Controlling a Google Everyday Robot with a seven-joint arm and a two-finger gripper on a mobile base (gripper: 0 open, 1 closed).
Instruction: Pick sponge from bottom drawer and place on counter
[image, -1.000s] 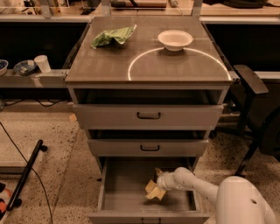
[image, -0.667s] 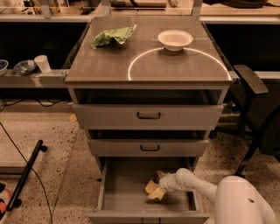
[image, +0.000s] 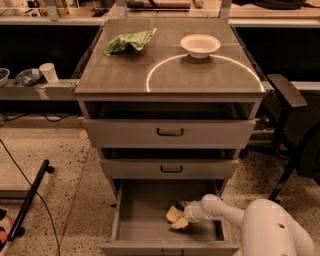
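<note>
Surface: a grey-brown tabletop (image: 125, 75) caps the drawer cabinet; a thin white circle line (image: 156, 70) is marked on its right half.
Room: speckled floor (image: 70, 180), dim light, and a low shelf (image: 45, 90) to the left of the cabinet.
Drawers: the top drawer (image: 125, 134) and the middle drawer (image: 130, 169) are part-way out; the bottom drawer (image: 145, 210) is pulled out furthest, its plain grey floor showing.
Sponge: the pale yellow sponge (image: 174, 214) lies in the bottom drawer, right of centre.
Claw: the claw (image: 184, 219) is down inside the bottom drawer, right against the sponge; whether it grips the sponge cannot be told.
Change: sponge and claw sit almost where they were a moment ago; nothing on the tabletop has moved.
On top: a crumpled green cloth (image: 129, 41) at the back left, and a white bowl (image: 200, 45) on the far edge of the circle line.
Around: a white cup (image: 48, 71) on the shelf, a black pole (image: 30, 197) on the floor at left, a dark chair (image: 287, 100) at right.
In the way: the white arm (image: 222, 211) hides the drawer's right side.
</note>
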